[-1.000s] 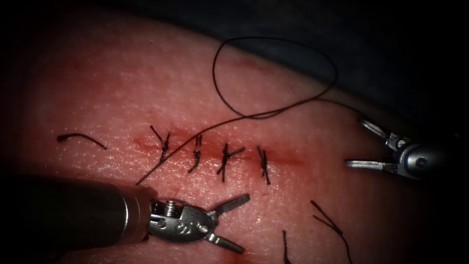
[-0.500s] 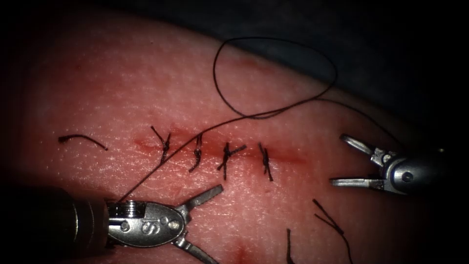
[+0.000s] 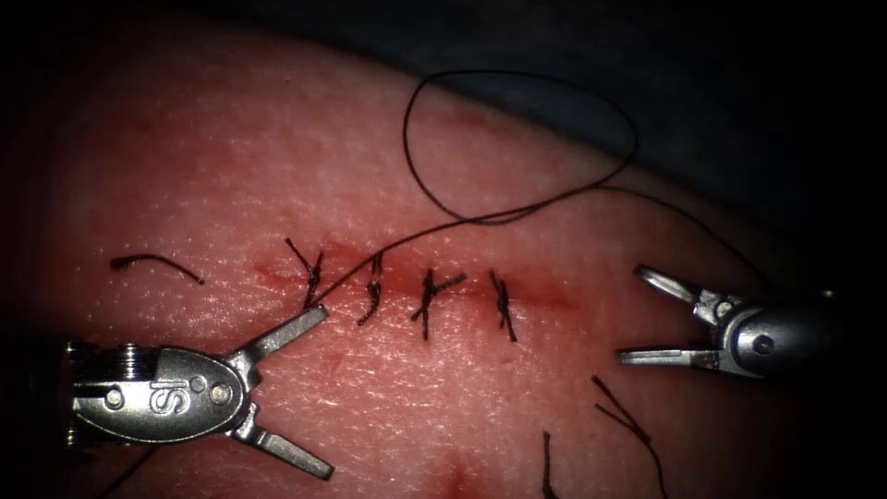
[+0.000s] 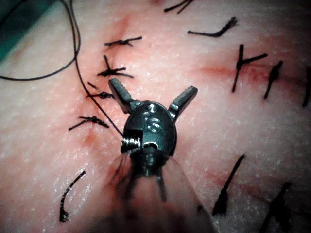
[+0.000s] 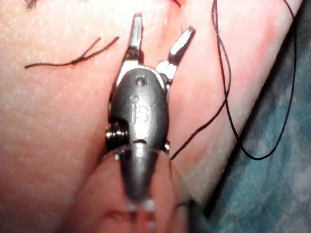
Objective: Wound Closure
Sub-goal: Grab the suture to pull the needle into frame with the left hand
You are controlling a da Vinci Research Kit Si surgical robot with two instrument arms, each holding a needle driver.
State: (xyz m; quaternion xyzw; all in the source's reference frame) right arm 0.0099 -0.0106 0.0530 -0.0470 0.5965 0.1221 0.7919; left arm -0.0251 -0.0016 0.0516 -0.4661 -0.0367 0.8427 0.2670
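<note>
The tissue (image 3: 277, 166) carries a cut (image 3: 407, 282) crossed by several knotted stitches (image 3: 428, 298). My left tool (image 3: 321, 393) lies low on the left with its jaws spread wide and holds nothing; its upper jaw tip rests beside the leftmost stitch (image 3: 310, 275). A long dark thread (image 3: 517, 214) runs past that jaw, crosses the cut and loops over the tissue's far edge. On the right of the cut my right tool (image 3: 631, 314) is open and holds nothing. The wrist views show the same: left tool (image 4: 152, 87) open over the stitches, right tool (image 5: 163, 24) open on bare tissue.
Cut ends of thread lie loose on the tissue: one at far left (image 3: 152, 263), two near the front right (image 3: 628, 425) (image 3: 545, 467). Red fluid stains the cut line. A dark cloth (image 3: 702, 111) lies beyond the tissue's far edge.
My left tool has drawn back to the left and slightly up, its upper jaw now by the leftmost stitch. My right tool has moved down and a little left. Both stayed open.
</note>
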